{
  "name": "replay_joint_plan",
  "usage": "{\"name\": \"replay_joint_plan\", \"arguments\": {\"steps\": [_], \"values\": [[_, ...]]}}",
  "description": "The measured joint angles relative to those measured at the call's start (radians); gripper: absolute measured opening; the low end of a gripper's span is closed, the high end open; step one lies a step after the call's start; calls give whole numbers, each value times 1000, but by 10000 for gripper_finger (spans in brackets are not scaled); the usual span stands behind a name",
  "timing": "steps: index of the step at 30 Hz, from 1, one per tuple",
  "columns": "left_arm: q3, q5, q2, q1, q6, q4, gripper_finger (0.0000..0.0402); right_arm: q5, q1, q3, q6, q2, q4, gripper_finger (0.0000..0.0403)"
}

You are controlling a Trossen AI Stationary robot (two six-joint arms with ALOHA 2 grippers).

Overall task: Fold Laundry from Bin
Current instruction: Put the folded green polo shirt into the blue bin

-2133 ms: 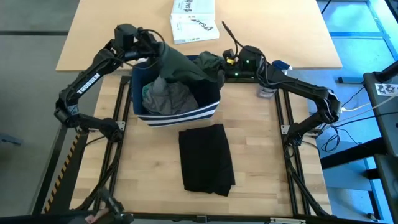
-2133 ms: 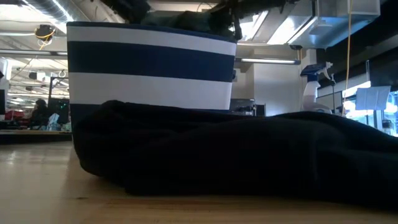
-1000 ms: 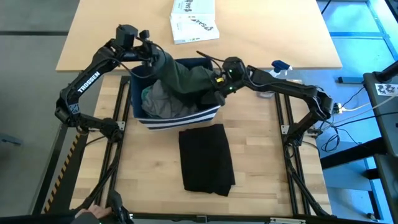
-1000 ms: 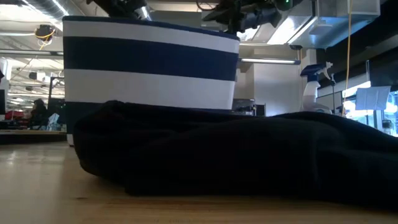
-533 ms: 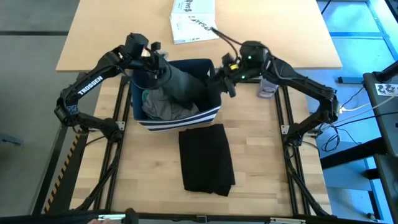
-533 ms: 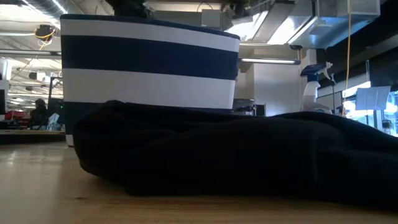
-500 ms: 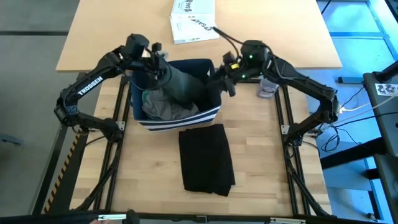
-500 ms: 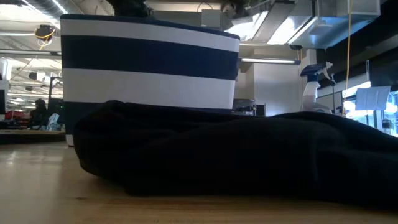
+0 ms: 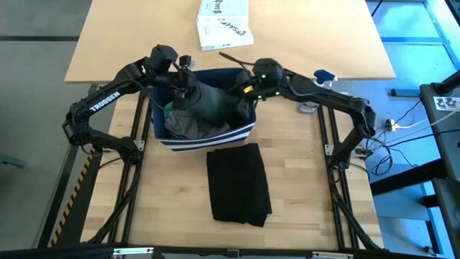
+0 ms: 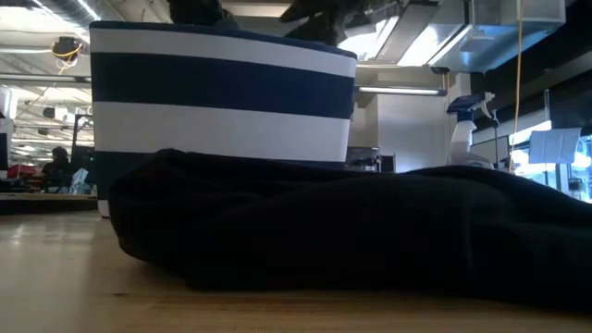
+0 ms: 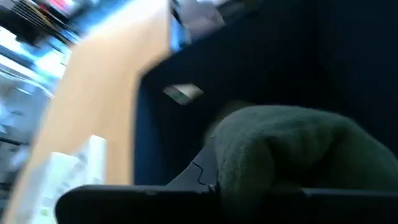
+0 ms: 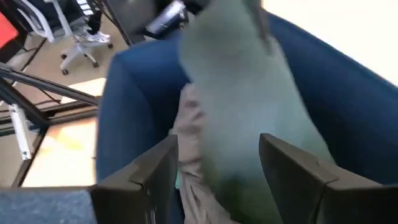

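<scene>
On the pale wooden tabletop a folded black garment is laid before the navy, white-striped fabric bin, where grey cloth is heaped. A soft, limp dark green garment is pinched by the closed left pincer; the right pincer is held open over it, best taken at a bunched fold.

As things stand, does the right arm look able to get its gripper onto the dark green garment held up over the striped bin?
Probably yes: the right gripper is open over the navy, white-striped fabric bin, the dark green cloth garment lies straight ahead, and nothing shows between them. The left gripper holds its far end.
</scene>
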Motion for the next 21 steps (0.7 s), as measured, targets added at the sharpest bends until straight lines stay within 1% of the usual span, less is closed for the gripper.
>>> {"name": "replay_joint_plan", "arguments": {"steps": [2, 4, 9, 11, 14, 21], "values": [[0, 6, 0, -5, 9, -78, 11, 2, 2, 0, 16, 22, 2, 223], [0, 3, 0, -14, 42, -192, 11, 1, 2, -1, 22, 33, 3, 223], [0, -133, 0, -29, 53, -472, 14, 0, 3, -1, 22, 33, 11, 223], [0, -148, -4, -33, 34, -523, 24, 0, 2, 0, 23, 33, 12, 223], [8, -158, -13, -40, 19, -588, 49, 4, 1, 0, 22, 33, 15, 223], [107, -149, -13, -54, -32, -640, 124, 7, 2, 0, 22, 33, 24, 223]]}}
